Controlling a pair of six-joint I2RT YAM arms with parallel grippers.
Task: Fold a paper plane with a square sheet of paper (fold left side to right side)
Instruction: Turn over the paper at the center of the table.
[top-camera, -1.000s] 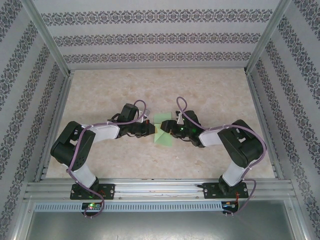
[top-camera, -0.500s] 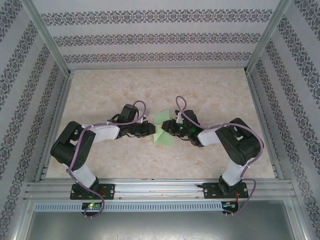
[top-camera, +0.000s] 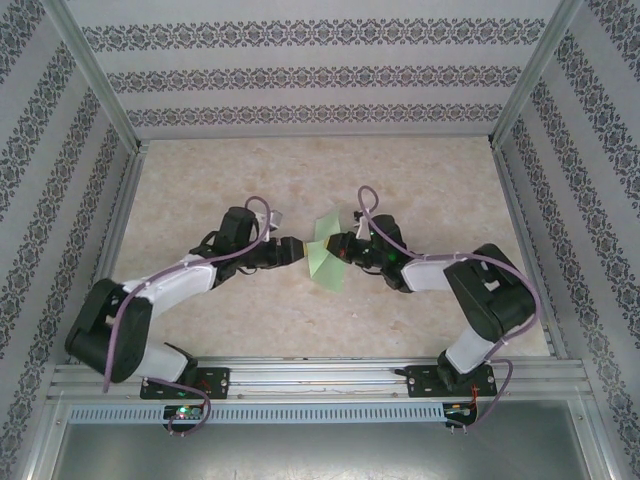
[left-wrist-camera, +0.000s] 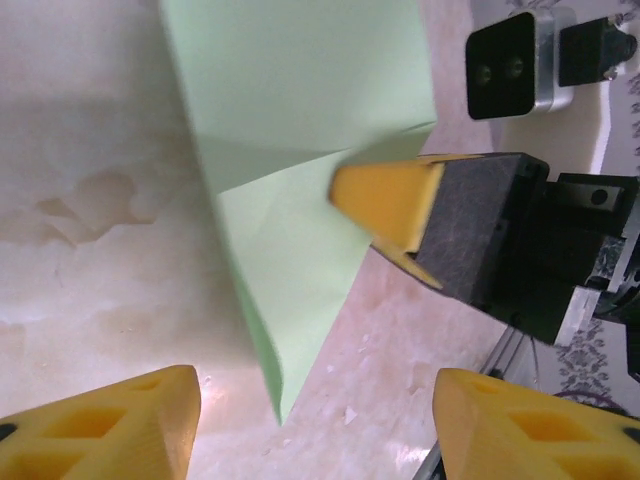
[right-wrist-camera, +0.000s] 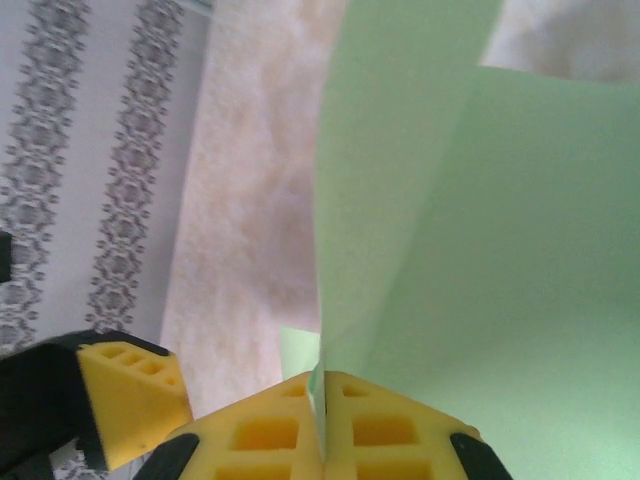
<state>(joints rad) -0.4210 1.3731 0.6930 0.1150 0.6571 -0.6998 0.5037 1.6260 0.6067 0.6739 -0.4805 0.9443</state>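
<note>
Progress: early, your square sheet of paper (top-camera: 325, 258) shows some creases but no dart shape | place: table (top-camera: 420, 180) centre, between both grippers | right gripper (right-wrist-camera: 322, 400): clamped on paper edge | left gripper (left-wrist-camera: 315, 425): jaws apart, holding nothing | left: remaining folds

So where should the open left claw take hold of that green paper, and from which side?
Probably the free edge of the paper that faces the left gripper, approached from the left with its jaws open astride it. The right gripper pinches the opposite side, leaving this thin edge unheld.
</note>
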